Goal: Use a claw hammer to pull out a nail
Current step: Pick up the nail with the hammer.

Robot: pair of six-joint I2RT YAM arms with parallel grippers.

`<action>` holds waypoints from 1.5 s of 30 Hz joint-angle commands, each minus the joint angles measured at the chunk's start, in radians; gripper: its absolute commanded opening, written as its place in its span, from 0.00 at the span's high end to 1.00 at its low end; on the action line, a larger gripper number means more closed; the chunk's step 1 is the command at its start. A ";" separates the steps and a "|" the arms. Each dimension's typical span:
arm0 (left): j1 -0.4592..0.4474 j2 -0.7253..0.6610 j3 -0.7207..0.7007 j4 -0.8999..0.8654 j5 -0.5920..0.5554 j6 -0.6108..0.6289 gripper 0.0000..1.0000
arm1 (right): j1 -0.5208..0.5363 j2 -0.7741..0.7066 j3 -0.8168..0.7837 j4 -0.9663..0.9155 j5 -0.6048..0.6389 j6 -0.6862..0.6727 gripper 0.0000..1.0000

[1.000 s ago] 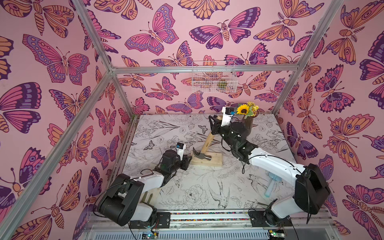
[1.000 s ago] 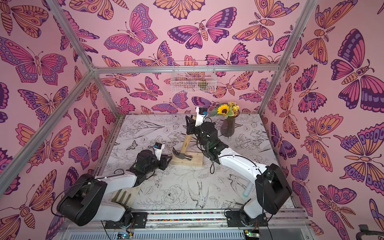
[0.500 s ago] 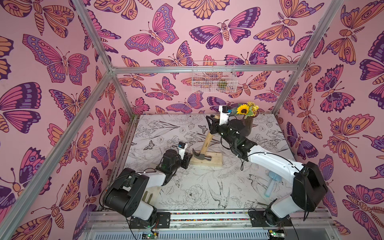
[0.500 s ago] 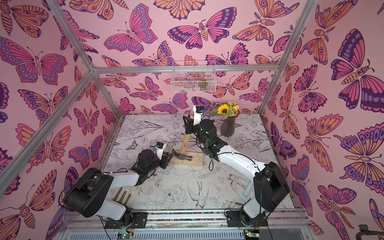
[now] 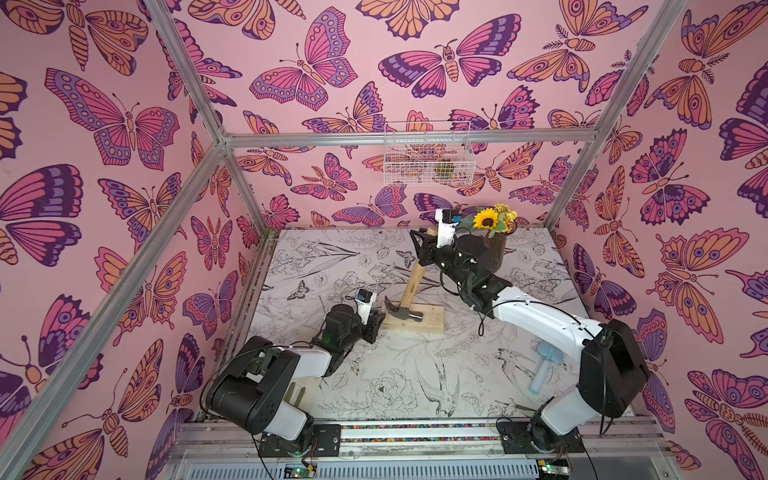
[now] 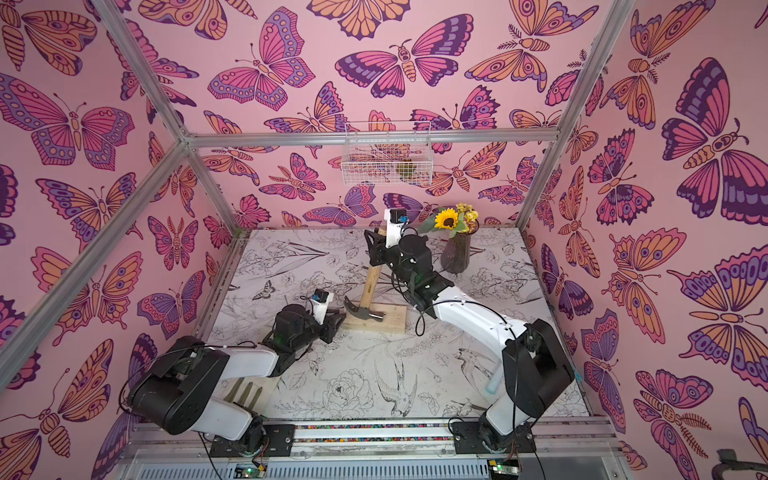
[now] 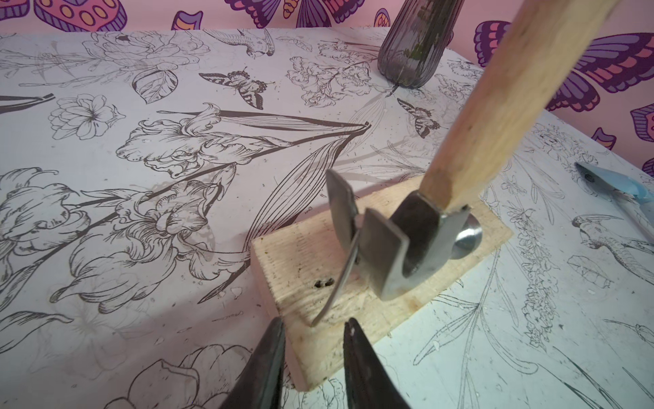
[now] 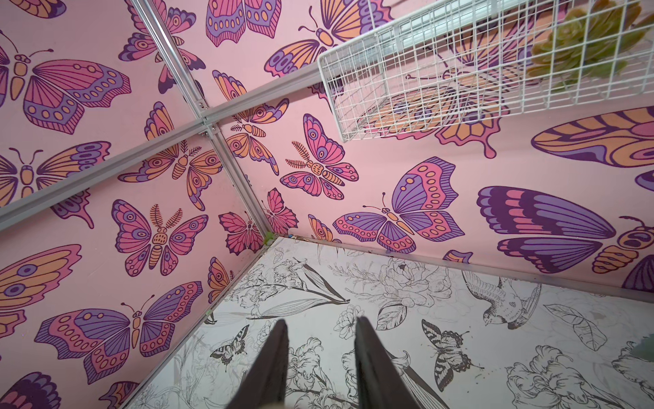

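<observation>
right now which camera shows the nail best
The left wrist view: the nail shows close, bent, caught in the fork of the claw hammer over the block. In both top views it is too small to see; the right wrist view misses it.

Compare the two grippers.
The right gripper is raised and shut on the hammer handle, while the left gripper sits low at the block's end. The right's jaws hold something; the left's stand apart by the nail's tip, apparently gripping nothing. Both have dark tapered fingers.
</observation>
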 commanded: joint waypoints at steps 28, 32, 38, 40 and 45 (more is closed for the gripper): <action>0.055 0.061 0.103 -0.048 -0.042 0.073 0.73 | -0.004 0.023 0.067 -0.072 -0.314 -0.117 1.00; 0.063 0.061 0.078 -0.013 0.000 0.095 0.74 | -0.043 0.067 0.144 -0.123 -0.403 -0.123 1.00; 0.063 0.101 0.059 0.070 0.064 0.131 0.73 | -0.089 0.168 0.278 -0.190 -0.622 -0.139 1.00; 0.062 0.124 0.079 0.064 0.070 0.132 0.73 | -0.094 0.193 0.312 -0.222 -0.658 -0.159 1.00; 0.062 0.170 0.090 0.092 0.078 0.124 0.75 | -0.098 0.216 0.353 -0.284 -0.655 -0.198 1.00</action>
